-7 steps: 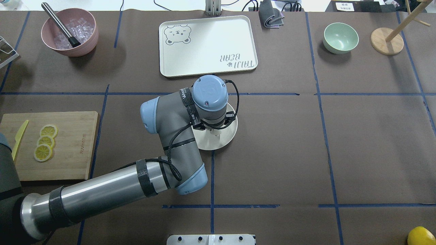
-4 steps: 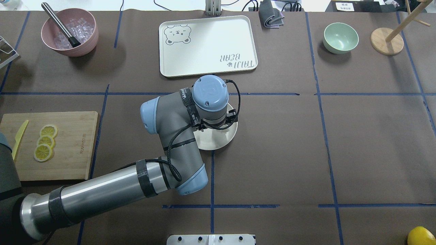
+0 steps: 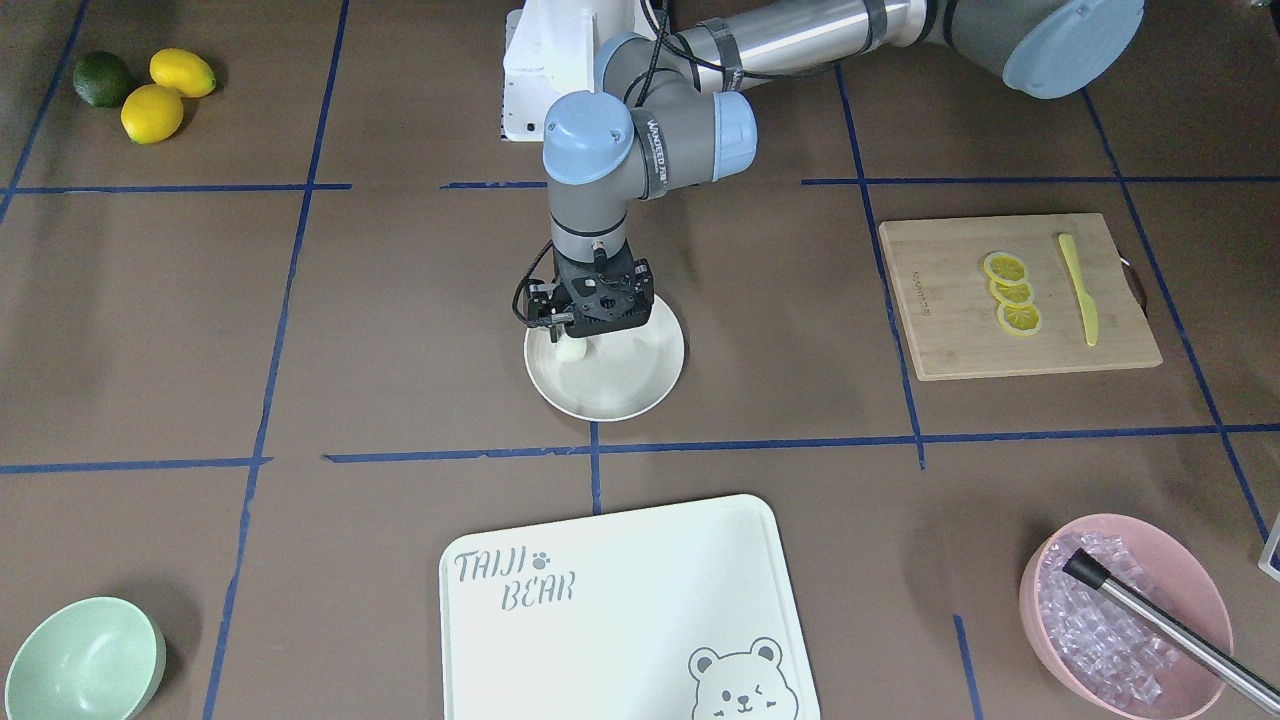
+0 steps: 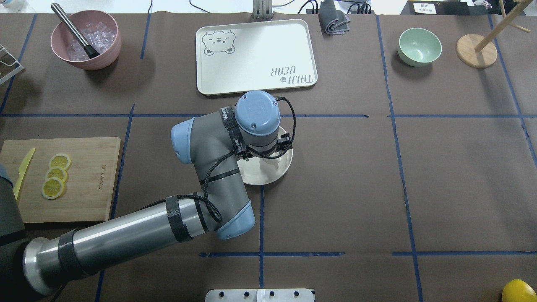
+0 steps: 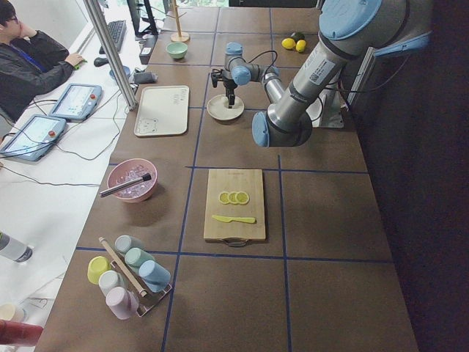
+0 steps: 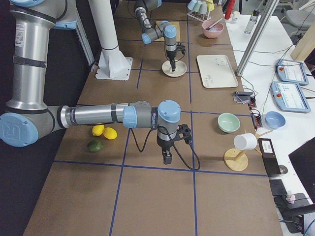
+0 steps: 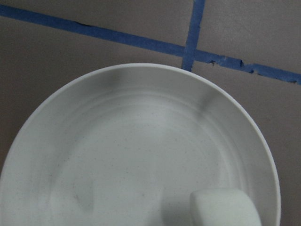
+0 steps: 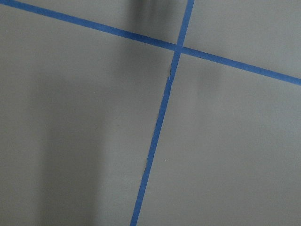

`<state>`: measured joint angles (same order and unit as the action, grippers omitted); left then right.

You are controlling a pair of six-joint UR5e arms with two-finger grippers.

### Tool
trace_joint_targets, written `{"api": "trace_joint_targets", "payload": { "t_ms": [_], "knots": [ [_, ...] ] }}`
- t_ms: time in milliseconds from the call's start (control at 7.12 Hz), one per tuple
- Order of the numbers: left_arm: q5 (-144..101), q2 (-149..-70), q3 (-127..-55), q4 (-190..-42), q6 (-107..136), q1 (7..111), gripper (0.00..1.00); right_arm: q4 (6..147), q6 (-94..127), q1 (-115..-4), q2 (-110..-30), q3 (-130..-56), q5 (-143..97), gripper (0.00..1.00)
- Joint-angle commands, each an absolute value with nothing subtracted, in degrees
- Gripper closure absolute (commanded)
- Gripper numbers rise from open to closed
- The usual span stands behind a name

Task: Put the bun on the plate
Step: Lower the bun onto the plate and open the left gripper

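The round cream-white plate (image 3: 640, 392) (image 4: 255, 178) sits at the table's middle. The bun (image 3: 570, 352) (image 7: 225, 208), a small white lump, is over the plate's inner floor with its shadow right beside it. It also peeks out from under the wrist in the overhead view (image 4: 272, 162). My left gripper (image 3: 586, 340) hangs straight down over the plate, just above the bun. Its black body hides the fingers, so I cannot tell if they are open or touch the bun. My right gripper (image 6: 167, 158) hovers over bare table far from the plate; I cannot tell its state.
A white bear-printed tray (image 4: 256, 56) lies just beyond the plate. A mint-green bowl (image 4: 419, 46) and a wooden stand (image 4: 477, 50) are at the far right. A pink bowl of ice (image 4: 86, 40) is far left. A cutting board (image 4: 84, 180) holds lemon slices.
My left arm's wrist and elbow have edged slightly up. The bun still shows on the plate beside the gripper.
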<state>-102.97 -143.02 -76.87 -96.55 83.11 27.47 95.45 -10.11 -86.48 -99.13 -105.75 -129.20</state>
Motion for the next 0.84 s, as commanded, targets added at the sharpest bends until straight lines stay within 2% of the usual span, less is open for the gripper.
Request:
{"api": "trace_joint_targets", "payload": {
  "t_ms": [0,281,702],
  "knots": [
    [-103.27,-142.91,-76.9,-96.33,81.66,28.3,0.0,95.45,-10.11,-86.48,-99.14,-105.73,-129.2,0.0],
    [-108.06,-142.56,-79.96,-92.49,78.08,30.74,0.0,95.45,-10.11,-86.48,-99.14,-105.73,-129.11,0.0],
    [-119.57,-126.1,-102.85,-78.89,54.43,41.61,0.0,95.45,-10.11,-86.48,-98.97,-105.73,-129.11,0.0]
  ]
}}
